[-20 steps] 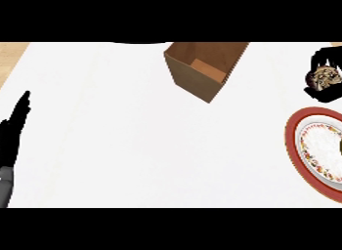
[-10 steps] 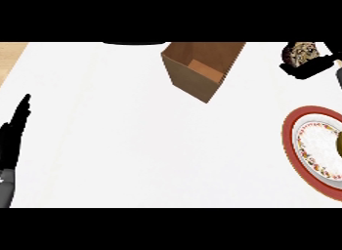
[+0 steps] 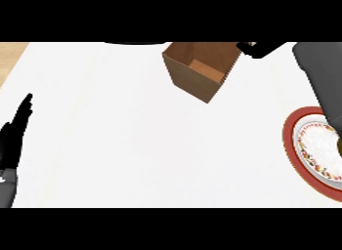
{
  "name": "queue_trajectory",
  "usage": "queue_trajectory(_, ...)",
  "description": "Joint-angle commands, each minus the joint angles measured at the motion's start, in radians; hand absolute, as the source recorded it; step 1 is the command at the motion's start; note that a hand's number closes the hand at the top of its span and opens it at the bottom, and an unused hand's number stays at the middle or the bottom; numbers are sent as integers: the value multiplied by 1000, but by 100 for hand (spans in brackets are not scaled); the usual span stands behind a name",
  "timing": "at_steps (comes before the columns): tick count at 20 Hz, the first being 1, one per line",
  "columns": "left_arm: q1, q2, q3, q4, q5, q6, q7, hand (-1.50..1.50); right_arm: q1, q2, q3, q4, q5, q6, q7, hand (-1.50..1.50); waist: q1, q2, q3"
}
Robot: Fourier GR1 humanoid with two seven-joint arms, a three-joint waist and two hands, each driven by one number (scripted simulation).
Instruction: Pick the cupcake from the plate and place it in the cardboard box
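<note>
One open cardboard box [image 3: 201,68], red-rimmed plate [image 3: 298,146] nearby

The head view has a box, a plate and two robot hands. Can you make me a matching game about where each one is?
Things:
1. cardboard box
2. plate
3. left hand
4. right hand

Places:
A. at the right edge, partly under the grey forearm
B. at the top, just right of the box
C. top middle of the white counter
D. at the left edge, fingers straight

Pairs: 1-C, 2-A, 3-D, 4-B
</note>
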Motion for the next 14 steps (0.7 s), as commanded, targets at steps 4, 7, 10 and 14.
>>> queue_trajectory(4,-41,11,18,42,4,-27,-27,0,-134,71,-45,133,-22,16,120,150,23,13,0)
queue_trajectory(7,-11,-12,1,12,-3,-22,-31,0,-160,159,-36,157,-11,-25,192,150,28,12,0)
queue_trajectory(10,-23,4,11,24,11,-51,-42,0,-171,164,-48,199,-7,-66,172,150,41,19,0)
queue_trajectory(14,-47,-10,-4,29,-19,-25,-35,0,-199,225,-38,241,15,-124,244,150,49,22,0)
